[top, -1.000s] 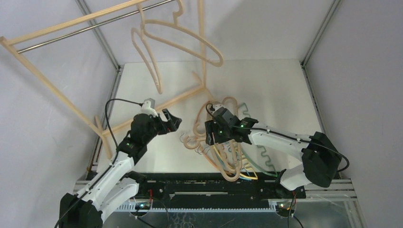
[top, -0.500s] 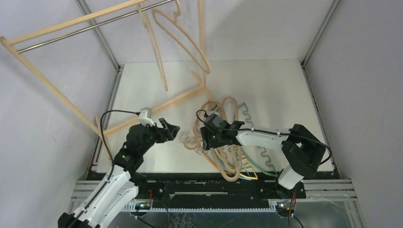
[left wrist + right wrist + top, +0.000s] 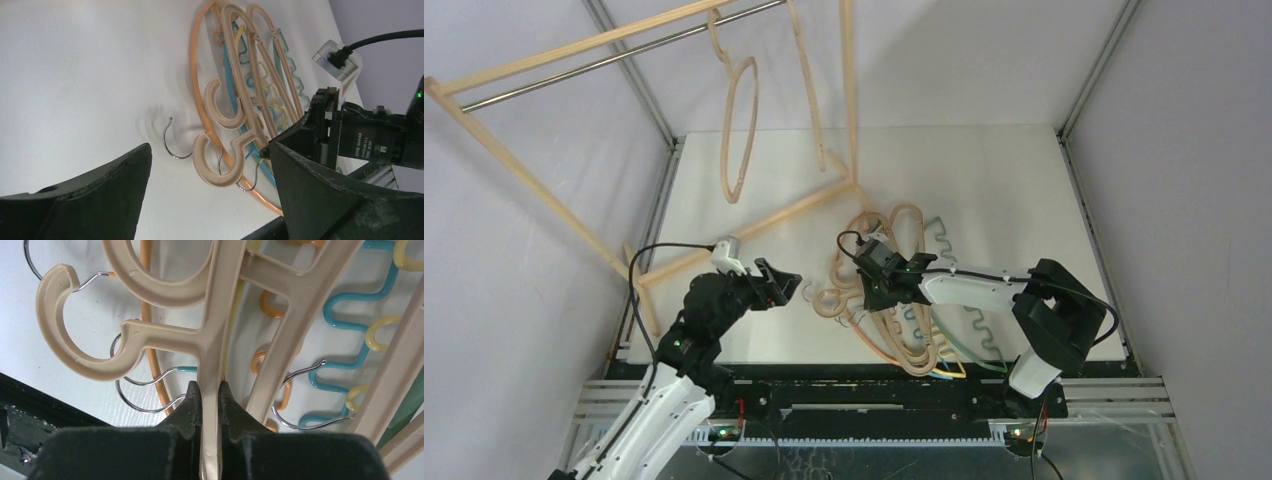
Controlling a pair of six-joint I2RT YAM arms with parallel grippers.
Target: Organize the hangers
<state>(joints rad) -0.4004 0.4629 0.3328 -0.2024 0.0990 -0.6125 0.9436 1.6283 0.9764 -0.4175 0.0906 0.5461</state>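
A pile of hangers (image 3: pixel 906 300) lies mid-table: beige ones over thin orange, teal, yellow and green wavy ones. My right gripper (image 3: pixel 873 287) is down at the pile's left end, shut on the flat arm of a beige hanger (image 3: pixel 216 330) just below its big hook; the gripper (image 3: pixel 209 390) pinches it from both sides. My left gripper (image 3: pixel 782 284) hovers open just left of the pile. In the left wrist view the gripper (image 3: pixel 210 150) has beige hooks (image 3: pixel 220 172) and a loose metal hook (image 3: pixel 172 145) between its fingers, untouched. Two beige hangers (image 3: pixel 742 130) hang from the rail.
The big light-wood rack (image 3: pixel 544 190) with its metal rail (image 3: pixel 574 72) stands at the back left; its foot bar (image 3: pixel 754 225) crosses the table toward the pile. Grey walls close in on both sides. The black base rail (image 3: pixel 874 395) runs along the near edge.
My right gripper has shut on the beige hanger's arm. The left gripper drifted slightly nearer and toward the pile. The right hung hanger has swung round to edge-on.
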